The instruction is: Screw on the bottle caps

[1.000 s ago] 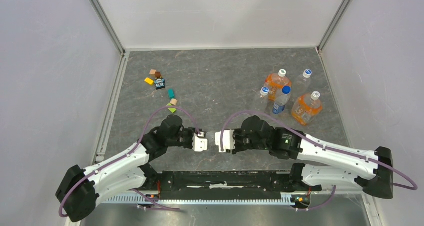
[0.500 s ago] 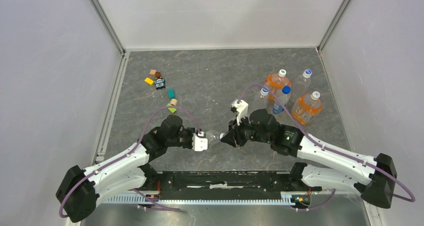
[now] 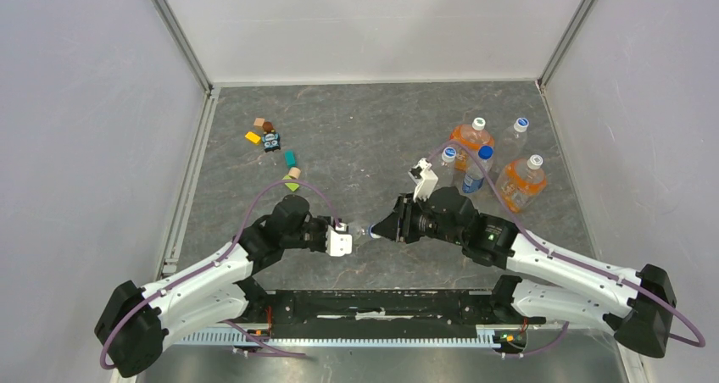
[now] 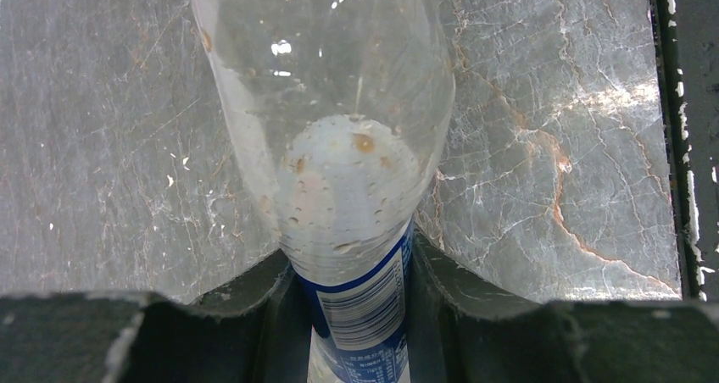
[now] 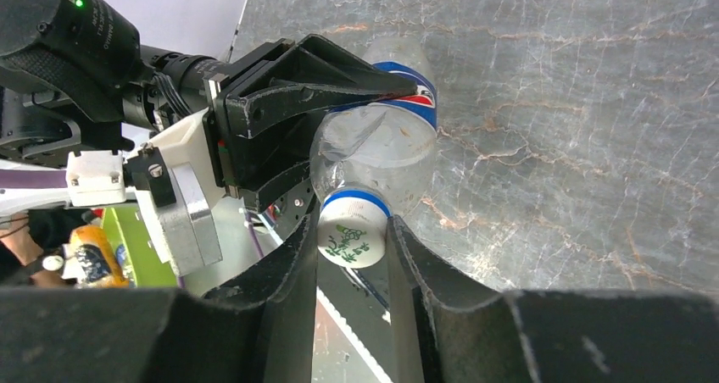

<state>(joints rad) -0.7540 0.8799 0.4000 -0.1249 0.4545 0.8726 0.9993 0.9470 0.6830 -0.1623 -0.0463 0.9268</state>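
A slim clear bottle with a blue label band is held slanted above the table, cap end higher, and my left gripper is shut on its labelled body. In the top view that bottle shows only as a short stretch between my left gripper and my right gripper, which meet tip to tip. A white bottle cap with green print sits on the bottle's neck above a blue ring. My right gripper is shut on this cap, one finger pressing each side.
A cluster of standing bottles is at the back right: two orange-liquid ones, a blue-capped one and two clear ones. Small toy blocks and a figure lie at the back left.
My right wrist has rolled about its own axis while staying shut on the cap, so its white camera block swung from beside the left gripper to the far side. The left arm held still.
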